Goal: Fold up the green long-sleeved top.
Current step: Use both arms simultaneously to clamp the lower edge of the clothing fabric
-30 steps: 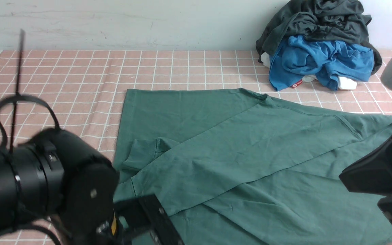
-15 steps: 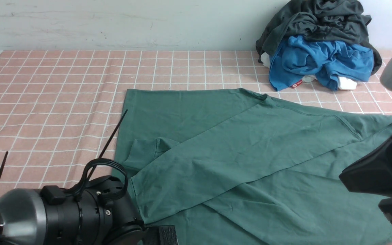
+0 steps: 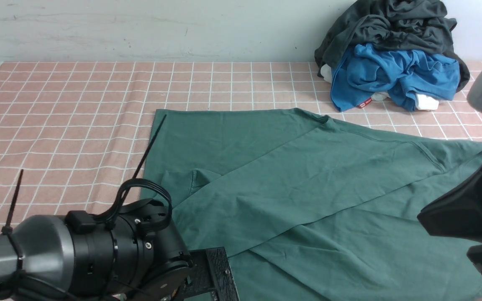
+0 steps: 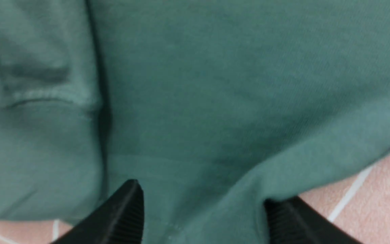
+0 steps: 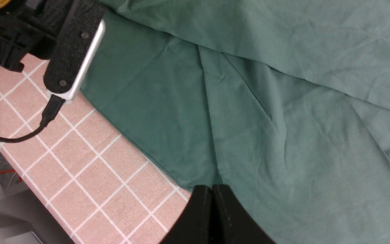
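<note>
Two jaws spread on the left gripper (image 4: 201, 195), with a raised ridge of green cloth between the ribbed fingers (image 4: 127, 211) (not yet nipped, going by the left wrist view). Pressed together, by contrast, on the right gripper (image 5: 212, 188): tips held well above the cloth, with nothing visibly caught between them.

Outward from there, the green long-sleeved top (image 3: 308, 188), spread flat over the middle and right of the pink checked tablecloth (image 3: 69, 104), with one sleeve laid slantwise across the body and its cuff toward the left edge. Bare tablecloth just beside the left fingers, so a grasp right at the garment's border. Further off, in the far right corner, a heap of a dark garment (image 3: 391, 25) over a blue garment (image 3: 396, 75), near the top's shoulder but clear of the work.

Most likely the pinch before folding the left side over.

To do it well:
- Close only with the ridge seated deep between the fingers, not on its crest alone.
- Take every layer at that border, or risk leaving the lower one behind.
- Keep the tips low, yet off the tablecloth, to avoid dragging it along.
- Lift just enough to free the edge.
- Carry it across in one straight sweep, parallel to the side seam.
- Lay it down before letting go.
- Mind the loose sleeve: easily rucked by a hasty pull.
</note>
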Robot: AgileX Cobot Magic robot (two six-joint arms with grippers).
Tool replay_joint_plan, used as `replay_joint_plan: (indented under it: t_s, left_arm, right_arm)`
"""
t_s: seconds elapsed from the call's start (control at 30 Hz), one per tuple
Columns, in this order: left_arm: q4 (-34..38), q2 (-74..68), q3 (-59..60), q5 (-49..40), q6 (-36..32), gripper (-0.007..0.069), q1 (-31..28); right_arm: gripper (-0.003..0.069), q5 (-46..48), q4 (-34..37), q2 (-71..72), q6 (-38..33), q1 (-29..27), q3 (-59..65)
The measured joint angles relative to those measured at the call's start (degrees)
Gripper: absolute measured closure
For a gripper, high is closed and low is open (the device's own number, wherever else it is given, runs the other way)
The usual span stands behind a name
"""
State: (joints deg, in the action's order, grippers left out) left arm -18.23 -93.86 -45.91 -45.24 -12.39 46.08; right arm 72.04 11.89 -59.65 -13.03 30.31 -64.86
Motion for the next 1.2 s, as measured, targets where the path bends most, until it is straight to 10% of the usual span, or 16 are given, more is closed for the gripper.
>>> replay_joint_plan:
  t_s: [0.17, 0.47, 0.87, 1.2]
  left_arm:
    - [1.1, -2.1, -0.6, -1.4, 0.0, 0.0256, 0.0]
    - [1.8, -2.3, -0.8, -3.1, 3.4, 0.0599, 0.0]
    - [4.7, 8.4, 4.1, -10.7, 6.8, 0.0618, -0.4]
    - [8.0, 16.2, 12.1, -12.8, 4.9, 0.0618, -7.2]
  right_arm:
    - [0.0673, 0.0, 0.0, 0.0, 0.0, 0.0, 0.0]
    - [0.0673, 0.0, -0.2, 0.0, -1.1, 0.0, 0.0]
    - [0.0636, -0.2, 1.1, 0.0, -13.2, 0.0, 5.0]
    - [0.0195, -6.7, -8.4, -0.5, -25.7, 0.0, 26.2]
